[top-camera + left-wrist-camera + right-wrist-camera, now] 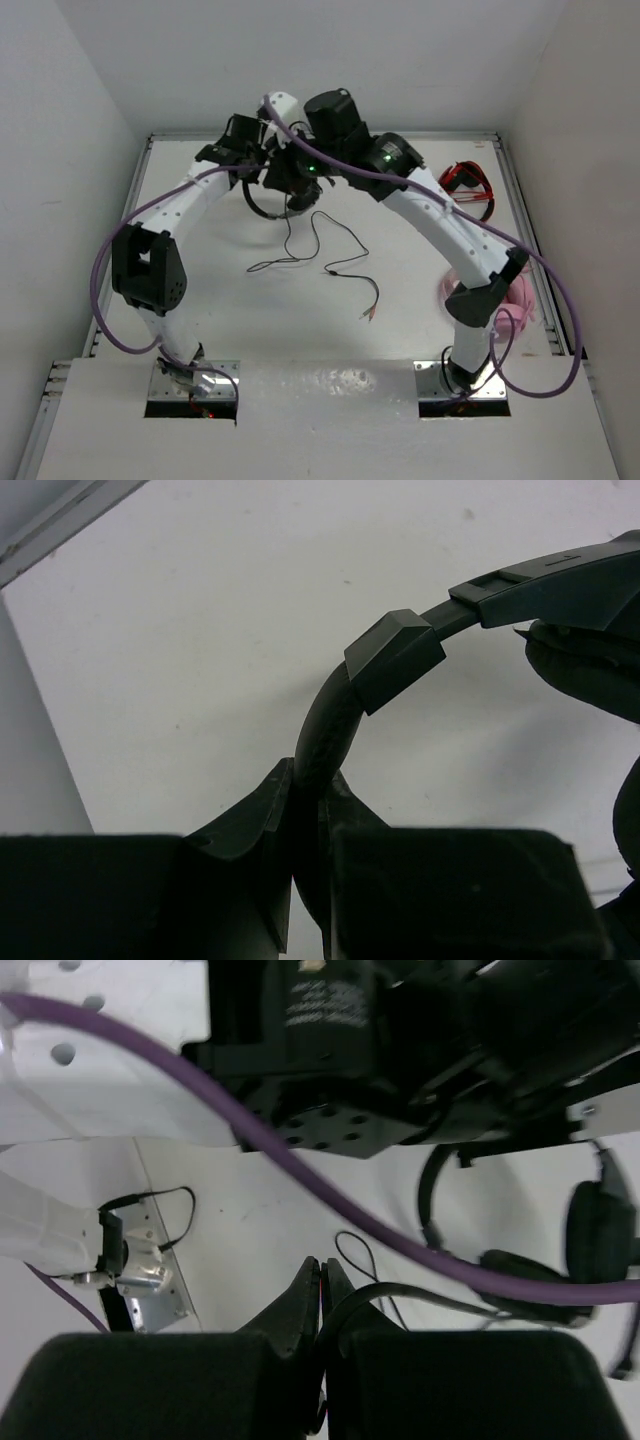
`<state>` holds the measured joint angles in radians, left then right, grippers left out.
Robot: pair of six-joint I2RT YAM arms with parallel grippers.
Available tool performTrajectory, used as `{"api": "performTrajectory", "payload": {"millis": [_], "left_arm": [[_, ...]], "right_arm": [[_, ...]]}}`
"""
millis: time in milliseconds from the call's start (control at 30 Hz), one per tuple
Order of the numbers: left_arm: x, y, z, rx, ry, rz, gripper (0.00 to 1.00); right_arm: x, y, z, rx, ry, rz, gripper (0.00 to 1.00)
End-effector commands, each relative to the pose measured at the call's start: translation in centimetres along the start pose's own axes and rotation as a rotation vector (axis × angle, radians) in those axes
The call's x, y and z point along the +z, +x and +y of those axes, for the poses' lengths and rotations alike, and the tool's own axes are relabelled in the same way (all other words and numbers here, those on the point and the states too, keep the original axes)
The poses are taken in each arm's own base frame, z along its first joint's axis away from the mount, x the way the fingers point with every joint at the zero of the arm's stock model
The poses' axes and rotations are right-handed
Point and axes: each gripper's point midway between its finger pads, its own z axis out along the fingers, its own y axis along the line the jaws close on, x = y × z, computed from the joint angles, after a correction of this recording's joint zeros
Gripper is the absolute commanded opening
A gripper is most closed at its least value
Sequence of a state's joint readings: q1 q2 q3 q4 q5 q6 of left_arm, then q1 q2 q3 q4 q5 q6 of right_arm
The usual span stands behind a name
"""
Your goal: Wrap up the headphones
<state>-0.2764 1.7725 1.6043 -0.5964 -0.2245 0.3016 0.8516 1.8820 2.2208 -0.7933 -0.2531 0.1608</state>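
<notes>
Well, wrapping has barely begun. The left fingers [250, 820] are clenched on the headband [330, 720] of the black headphones [283, 190], holding the set off the tabletop [230, 310] at its far middle. The right fingers [295, 1305] are pinched tight and appear to have the cable [400, 1288] caught at their tips, though that grip is hard to confirm.

No turn of cable shows around the headband or earcups. Nearly all of it lies loose in slack bends below both sets of fingers, with the plug end [370, 314] farthest from them, nearest the arm bases. All the winding is left to do, by my reading.

From the left fingers the headband arcs down and right, and one earcup [600, 1230] hangs right of the right fingers. The cable's long run points from the headset back toward the bases.
</notes>
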Motion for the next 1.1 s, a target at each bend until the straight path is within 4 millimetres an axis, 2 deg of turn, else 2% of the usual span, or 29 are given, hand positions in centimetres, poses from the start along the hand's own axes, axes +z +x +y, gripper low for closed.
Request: {"api": "performTrajectory", "payload": {"millis": [0,67,100,200,267,300,333,367,400,433,467,500,533,567,600,633,667,733,767,800,833,900,1067], "left_arm": [[-3.7,-4.5,0.9,0.097,-0.038,-0.186,0.00],[-4.1,-4.2,-0.8,0.159,0.037,-0.189,0.00],[-4.3,-4.2,-1.6,0.188,0.065,-0.191,0.00],[-4.9,-4.3,-3.1,0.240,0.127,-0.204,0.00],[-4.8,-5.1,-1.5,0.129,0.043,-0.191,0.00],[-4.5,-5.1,-0.1,0.080,0.014,-0.170,0.00],[-4.6,-5.9,0.1,0.011,0.064,-0.162,0.00],[-4.5,-6.3,0.3,-0.035,0.115,-0.162,0.00],[-4.1,-6.4,0.4,-0.122,0.222,-0.162,0.00],[-4.9,-7.6,1.1,-0.160,0.247,-0.188,0.00],[-5.0,-7.3,0.9,-0.181,0.272,-0.170,0.00],[-5.1,-7.4,0.8,-0.195,0.280,-0.169,0.00],[-5.5,-7.6,0.6,-0.232,0.289,-0.173,0.00],[-5.7,-7.7,0.6,-0.251,0.291,-0.176,0.00],[-6.2,-7.9,0.5,-0.293,0.295,-0.180,0.00],[-6.6,-8.1,0.4,-0.313,0.302,-0.187,0.00],[-7.1,-8.4,0.2,-0.351,0.318,-0.193,0.00],[-7.7,-8.7,-0.2,-0.383,0.345,-0.198,0.00],[-8.0,-9.0,-0.4,-0.397,0.360,-0.206,0.00],[-8.5,-9.1,-0.7,-0.414,0.381,-0.211,0.00],[-8.6,-9.2,-0.8,-0.422,0.388,-0.212,0.00],[-8.6,-9.1,-1.1,-0.433,0.403,-0.201,0.00],[-7.9,-8.1,-0.7,-0.449,0.354,-0.175,0.00]], "right_arm": [[-3.2,1.5,-4.6,0.059,0.150,0.066,0.00],[-4.9,2.0,-6.7,0.098,0.207,0.075,0.00],[-5.9,2.5,-8.5,0.112,0.248,0.087,0.00],[-7.8,3.3,-10.1,0.029,0.317,0.140,0.00],[-8.9,3.6,-10.2,0.011,0.333,0.150,0.00],[-9.2,3.7,-10.1,0.001,0.336,0.144,0.00],[-8.9,5.3,-10.2,0.009,0.337,0.180,0.00],[-10.1,5.3,-10.0,0.002,0.359,0.165,0.00],[-10.3,5.2,-10.1,-0.012,0.368,0.142,0.00],[-10.4,5.7,-10.1,-0.016,0.370,0.137,0.00],[-9.7,8.4,-10.2,-0.006,0.363,0.185,0.00],[-10.3,7.1,-9.7,-0.033,0.357,0.103,0.00],[-9.5,9.5,-9.7,-0.023,0.342,0.136,0.00],[-9.6,8.5,-9.5,-0.035,0.340,0.070,0.00],[-8.8,10.6,-9.3,-0.022,0.320,0.095,0.00],[-8.4,10.8,-9.2,-0.019,0.309,0.078,0.00],[-7.9,10.1,-9.0,-0.009,0.294,0.024,0.00],[-6.6,11.5,-9.2,0.020,0.283,0.026,0.00],[-5.9,11.2,-9.2,0.021,0.278,-0.001,0.00],[-5.1,11.7,-9.3,0.017,0.280,0.012,0.00],[-4.2,11.8,-8.6,-0.005,0.268,0.023,0.00],[-2.7,11.8,-8.7,-0.052,0.278,0.064,0.00],[-1.5,12.0,-7.9,-0.055,0.231,0.110,0.00]]}}
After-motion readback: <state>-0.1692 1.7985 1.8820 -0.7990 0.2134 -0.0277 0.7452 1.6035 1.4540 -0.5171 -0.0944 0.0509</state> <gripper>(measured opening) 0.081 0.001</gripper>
